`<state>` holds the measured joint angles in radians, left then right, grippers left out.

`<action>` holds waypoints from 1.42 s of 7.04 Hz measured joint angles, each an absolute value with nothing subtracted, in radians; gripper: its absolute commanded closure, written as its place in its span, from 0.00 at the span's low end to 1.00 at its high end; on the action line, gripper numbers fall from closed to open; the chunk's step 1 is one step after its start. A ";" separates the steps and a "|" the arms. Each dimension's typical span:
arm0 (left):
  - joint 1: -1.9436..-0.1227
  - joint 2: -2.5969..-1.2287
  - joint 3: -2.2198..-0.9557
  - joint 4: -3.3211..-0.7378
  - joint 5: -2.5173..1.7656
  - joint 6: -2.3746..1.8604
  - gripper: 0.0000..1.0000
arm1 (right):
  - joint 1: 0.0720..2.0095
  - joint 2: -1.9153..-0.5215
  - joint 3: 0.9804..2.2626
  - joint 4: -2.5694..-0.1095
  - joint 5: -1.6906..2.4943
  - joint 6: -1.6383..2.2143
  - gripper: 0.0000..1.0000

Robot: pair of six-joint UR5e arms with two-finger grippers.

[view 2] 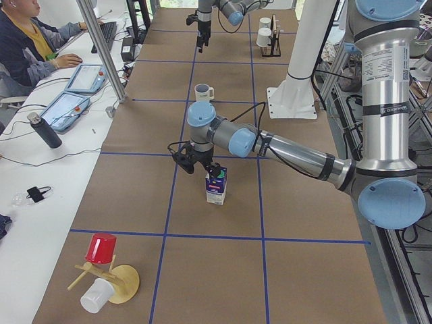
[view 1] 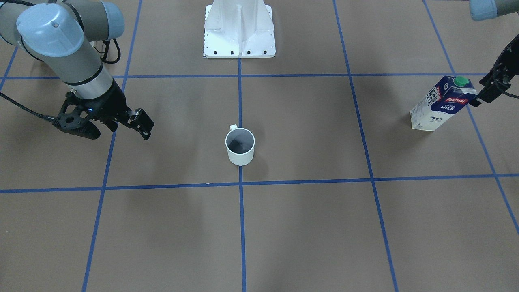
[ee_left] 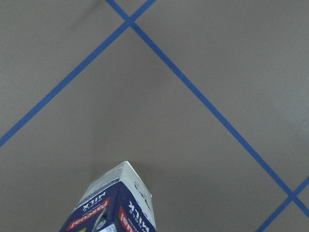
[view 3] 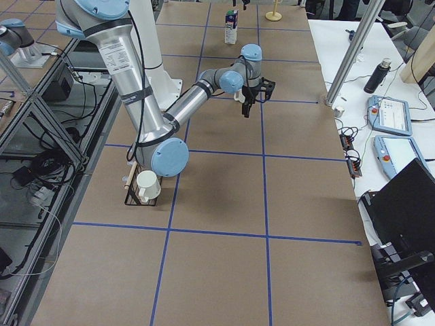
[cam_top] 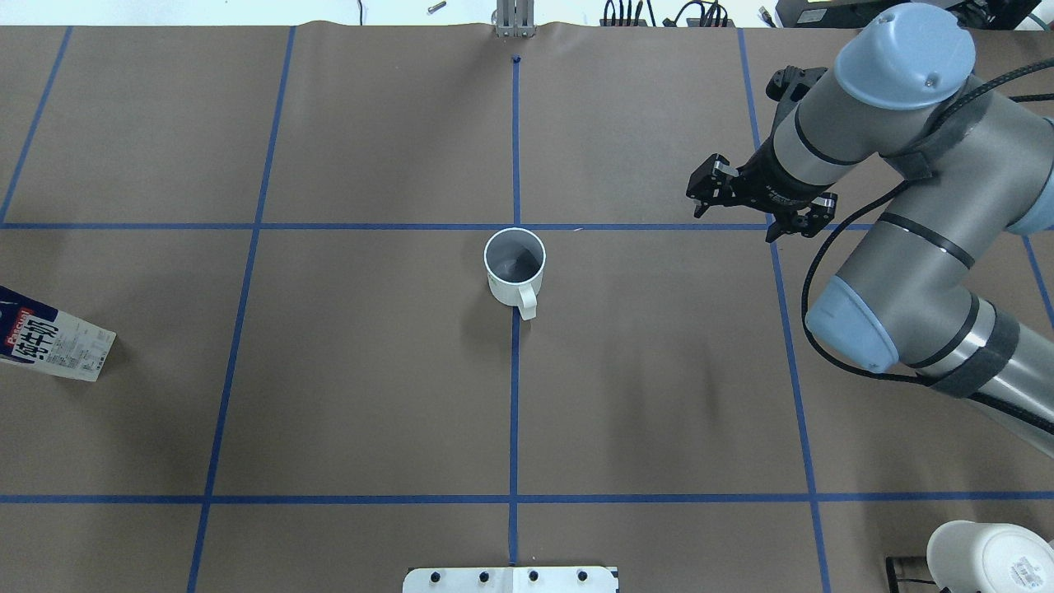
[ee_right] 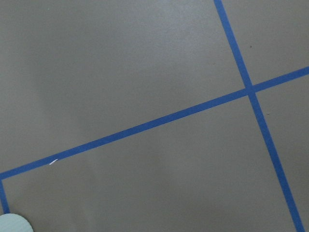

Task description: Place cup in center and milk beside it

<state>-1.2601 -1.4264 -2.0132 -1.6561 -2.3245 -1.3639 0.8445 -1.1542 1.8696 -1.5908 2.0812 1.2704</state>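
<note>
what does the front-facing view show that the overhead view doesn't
Only front-facing: the whole milk with its green cap, and the left gripper at its top. Only overhead: a second white mug in the bottom right corner. Both: the cup on the centre tape line and the open right gripper.

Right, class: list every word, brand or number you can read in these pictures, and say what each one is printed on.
"Pascual": red label on the milk carton.
"MILK": white capitals on the carton's navy panel, below that label.
Small word above "MILK": "WHOLE".
Carton's black-and-white side print: blurred.
Dark lettering on the white mug: too small to read.
Vertical label on the left arm: too small to read.
</note>
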 measured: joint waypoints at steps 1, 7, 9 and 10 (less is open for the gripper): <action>-1.255 -1.372 -2.048 -1.659 -2.317 -1.382 0.02 | 0.853 -1.165 1.871 -1.591 2.080 1.235 0.00; -1.224 -1.385 -1.992 -1.735 -2.318 -1.545 0.02 | 0.865 -1.192 1.904 -1.595 2.078 1.217 0.00; -1.223 -1.380 -1.988 -1.739 -2.315 -1.582 0.02 | 0.865 -1.193 1.908 -1.595 2.077 1.222 0.00; -1.221 -1.379 -1.987 -1.740 -2.315 -1.589 0.02 | 0.865 -1.195 1.908 -1.595 2.077 1.222 0.00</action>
